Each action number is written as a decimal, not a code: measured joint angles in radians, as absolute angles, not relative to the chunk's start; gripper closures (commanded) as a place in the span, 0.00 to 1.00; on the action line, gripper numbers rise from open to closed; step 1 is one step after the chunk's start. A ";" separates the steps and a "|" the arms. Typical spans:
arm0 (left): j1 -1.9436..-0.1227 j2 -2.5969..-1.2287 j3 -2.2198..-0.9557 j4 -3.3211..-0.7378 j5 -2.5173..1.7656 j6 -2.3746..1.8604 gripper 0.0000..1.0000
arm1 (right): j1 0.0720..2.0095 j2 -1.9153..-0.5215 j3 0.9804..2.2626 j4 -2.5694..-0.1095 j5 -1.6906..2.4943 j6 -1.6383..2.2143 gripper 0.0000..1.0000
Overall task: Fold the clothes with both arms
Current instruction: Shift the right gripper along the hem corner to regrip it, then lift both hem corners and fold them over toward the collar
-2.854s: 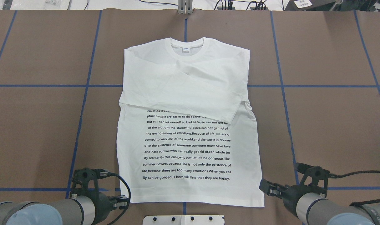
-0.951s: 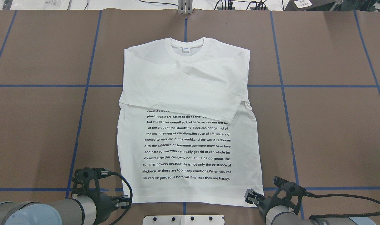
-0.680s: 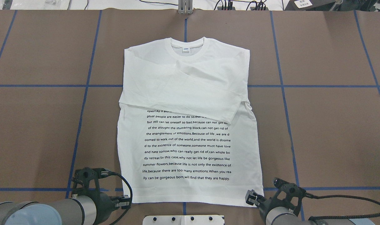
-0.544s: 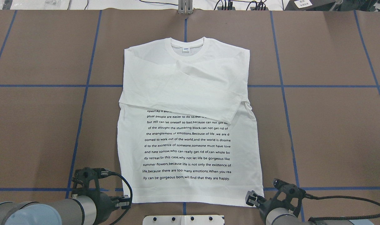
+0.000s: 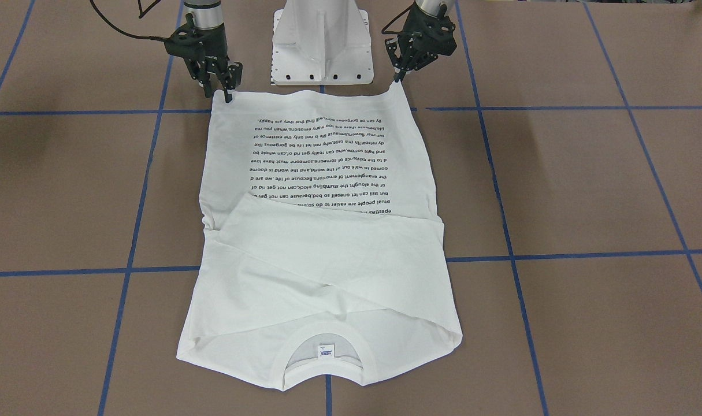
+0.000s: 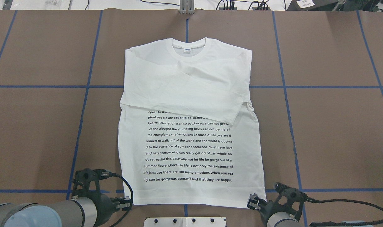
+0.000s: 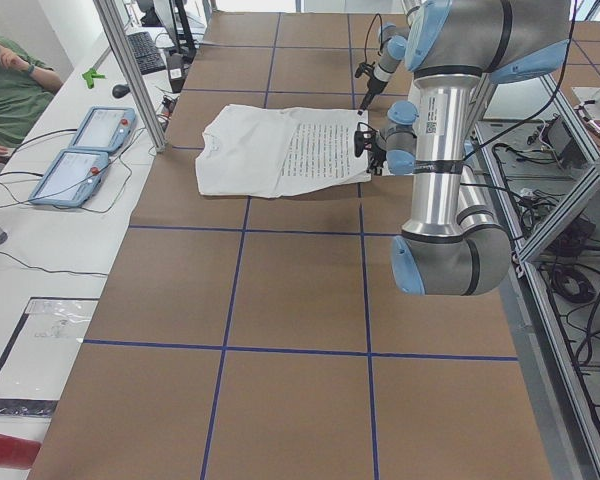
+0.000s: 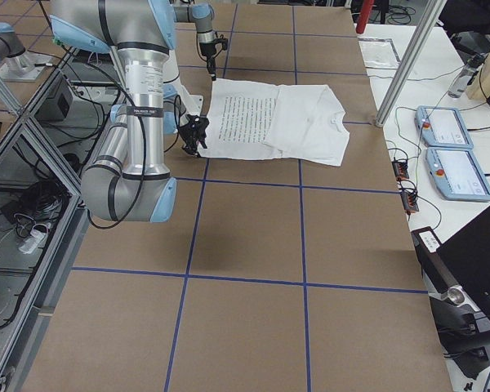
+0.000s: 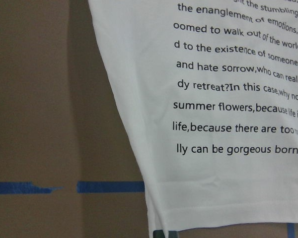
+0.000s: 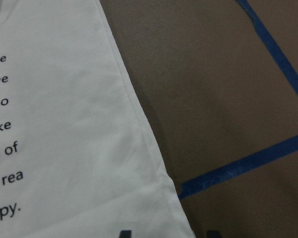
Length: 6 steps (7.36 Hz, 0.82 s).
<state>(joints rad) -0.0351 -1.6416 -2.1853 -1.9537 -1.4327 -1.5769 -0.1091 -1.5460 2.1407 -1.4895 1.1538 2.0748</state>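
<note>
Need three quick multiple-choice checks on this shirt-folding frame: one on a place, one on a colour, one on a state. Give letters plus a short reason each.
1. Where is the right claw?
A. at the neckline
B. at a hem corner of the shirt
C. past the table's far edge

2. What colour is the tape grid on the table?
A. blue
B. yellow
C. red

3. How do the sleeves lie?
A. spread out sideways
B. hanging off the table
C. folded in across the chest

Answers:
1. B, its tips sit at the hem corner on the robot's side.
2. A, blue lines cross the brown surface.
3. C, they overlap on the chest and cover the top of the text lines.
</note>
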 measured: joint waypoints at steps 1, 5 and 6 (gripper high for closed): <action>-0.035 -1.641 -2.186 -1.954 -1.433 -1.577 1.00 | -0.112 -1.546 2.141 -1.490 1.145 2.080 0.94; -0.037 -1.641 -2.195 -1.954 -1.433 -1.577 1.00 | -0.116 -1.547 2.144 -1.492 1.133 2.085 1.00; -0.037 -1.641 -2.200 -1.954 -1.433 -1.577 1.00 | -0.112 -1.547 2.150 -1.493 1.132 2.085 1.00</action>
<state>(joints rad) -0.0368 -1.6414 -2.2003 -1.9539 -1.4327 -1.5769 -0.1124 -1.5473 2.1501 -1.4935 1.1315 2.0850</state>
